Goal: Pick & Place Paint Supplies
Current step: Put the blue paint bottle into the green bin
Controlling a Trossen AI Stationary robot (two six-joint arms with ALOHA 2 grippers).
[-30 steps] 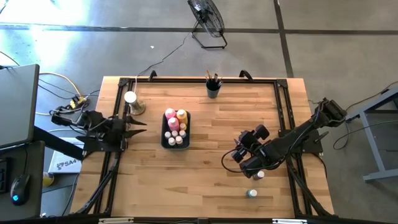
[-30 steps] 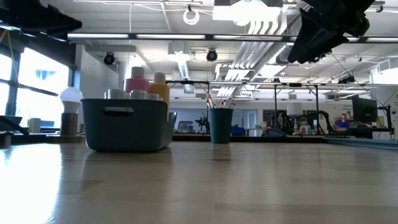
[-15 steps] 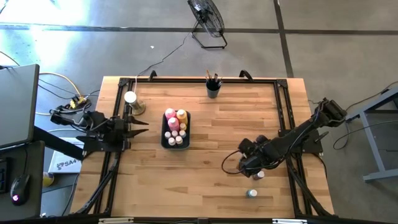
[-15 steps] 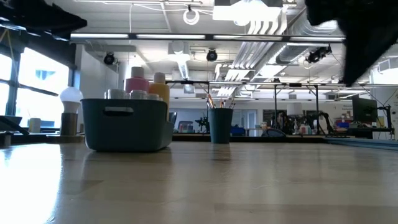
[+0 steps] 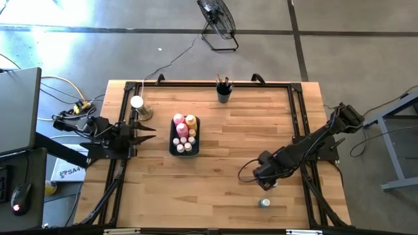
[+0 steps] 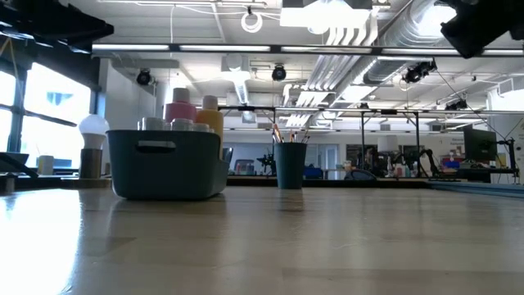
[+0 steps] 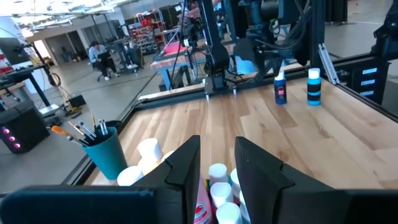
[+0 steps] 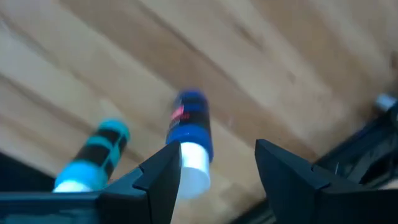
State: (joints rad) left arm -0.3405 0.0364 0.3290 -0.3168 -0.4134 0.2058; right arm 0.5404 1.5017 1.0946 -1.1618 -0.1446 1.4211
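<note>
Blue paint bottle (image 8: 189, 134) sits between your right gripper's (image 8: 214, 171) spread fingers near the table's (image 5: 222, 143) edge, teal bottle (image 8: 93, 155) beside, labels unreadable, left gripper (image 7: 217, 163) narrowly parted, empty.

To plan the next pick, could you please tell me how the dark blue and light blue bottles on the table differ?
The dark blue bottle has a dark band with a red mark; the light blue bottle has dark bands. The dark blue bottle sits right below the open right pincer; the light blue bottle stands clear of it. Both stand upright with white caps.
</note>
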